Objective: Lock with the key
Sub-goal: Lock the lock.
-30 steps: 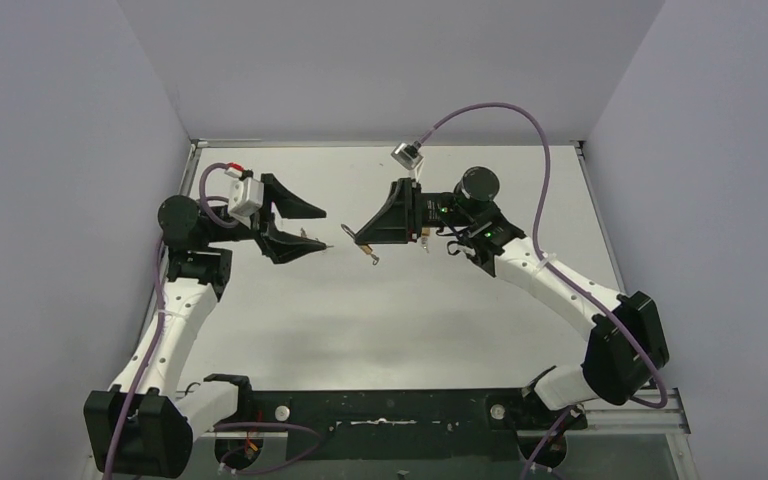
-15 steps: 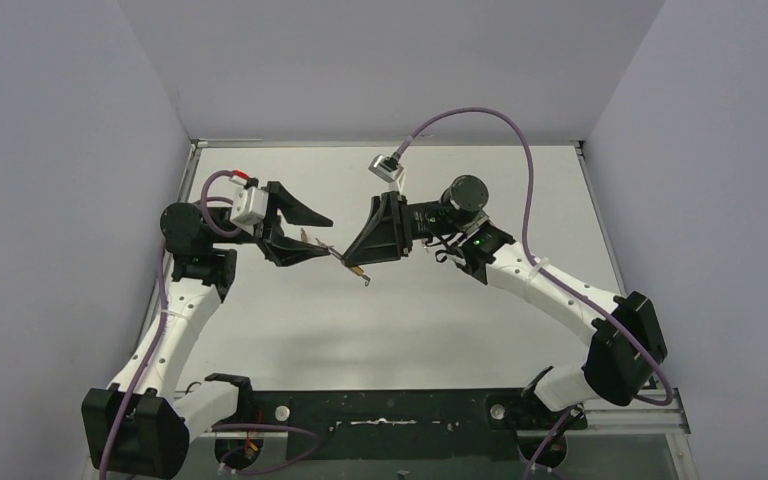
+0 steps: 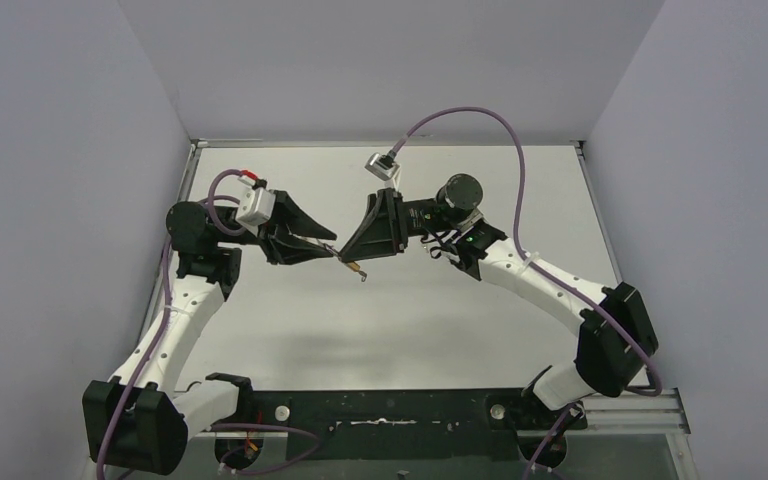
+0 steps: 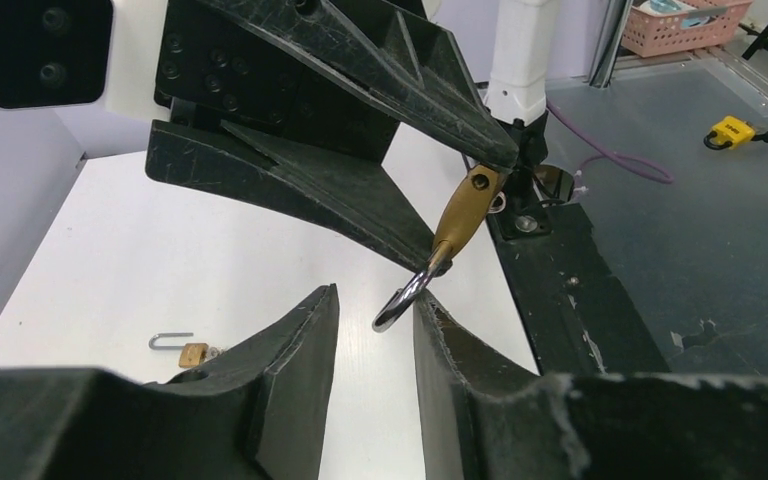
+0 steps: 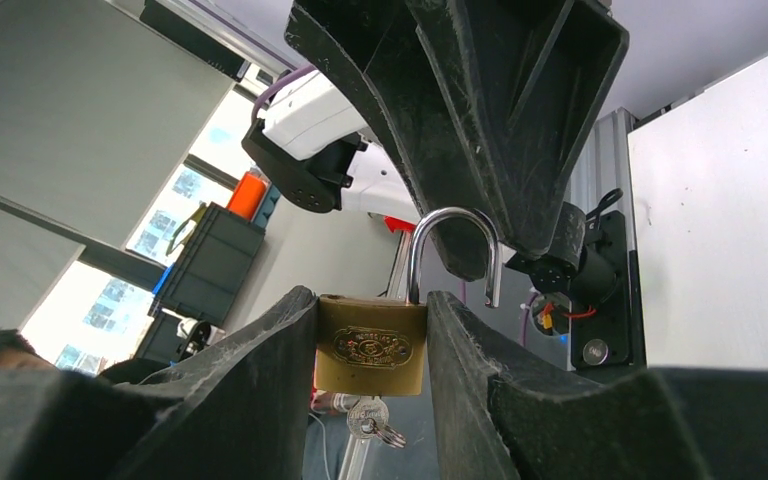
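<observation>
Padlock (image 5: 370, 348), brass with a steel shackle, hangs in mid-air between the arms; it looks rigid, dense for its size and smooth-sided. Left gripper (image 4: 375, 305) stands parted around the raised shackle (image 4: 408, 297), not pinching it. Right gripper (image 5: 370, 297) clamps the body's narrow sides, and the key (image 5: 368, 426) dangles beneath. Clamping the body's sides seems the surest hold.

The padlock (image 5: 370, 345) sits clamped between the right tool's (image 5: 372, 294) fingers, above the middle of the tabletop (image 3: 410, 320) — keys (image 5: 365, 428) hang beneath it. Just left of it is the left tool (image 4: 375, 298), its spread fingers flanking the padlock's shackle (image 4: 405, 297).
</observation>
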